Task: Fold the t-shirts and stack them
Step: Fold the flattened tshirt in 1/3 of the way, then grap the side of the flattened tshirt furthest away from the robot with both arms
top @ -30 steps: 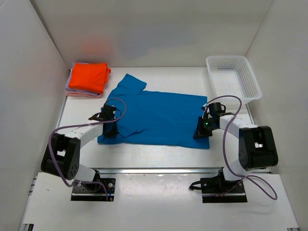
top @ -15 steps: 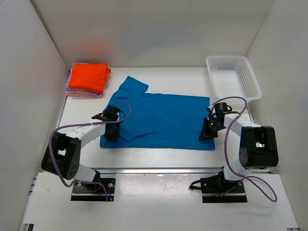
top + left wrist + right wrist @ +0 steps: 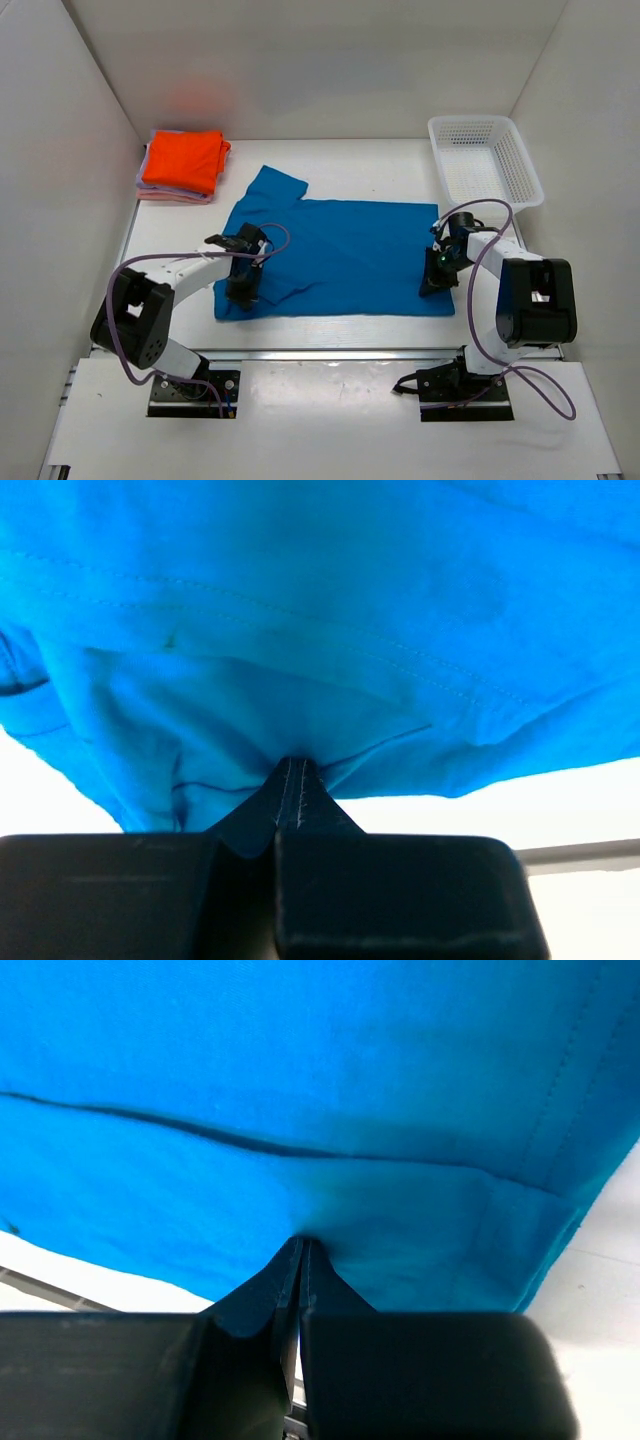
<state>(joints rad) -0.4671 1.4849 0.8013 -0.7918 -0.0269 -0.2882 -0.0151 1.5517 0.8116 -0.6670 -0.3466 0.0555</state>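
Both grippers are sitting further right and nearer the arm bases vs 1 sec ago, and the blue shirt (image 3: 345, 255) is lying shifted the same way w/ them.

Top cam: I'm seeing that shirt spread flat mid-table, neck end to the left, hem to the right, one sleeve pointing toward the far left. I'm keeping the left gripper (image 3: 243, 290) down on its near-left part and the right gripper (image 3: 437, 283) down by its near-right corner. From up here I can't tell how the jaws are standing. An orange shirt (image 3: 183, 160) is lying folded at the far-left corner of the table (image 3: 350, 160), on top of pale pink shirts (image 3: 168, 196) whose edges are peeking out beneath it. A white basket (image 3: 485, 121) is sitting far right, close to the blue shirt but not touching.

Left wrist cam: the left gripper (image 3: 287, 798) is pinching creased cloth near the edge of the blue shirt (image 3: 300, 630), fingers (image 3: 400, 890) pressed together w/ only cloth between them. Fabric is filling the upper frame, w/ white table (image 3: 570, 815) showing lower right.

Right wrist cam: the right gripper (image 3: 301, 1260) is clamping a fold of the blue shirt (image 3: 300, 1070) the same way, fingers (image 3: 430, 1370) squeezed together. A hemmed edge is running down the right side, w/ table (image 3: 605, 1300) showing beyond it.
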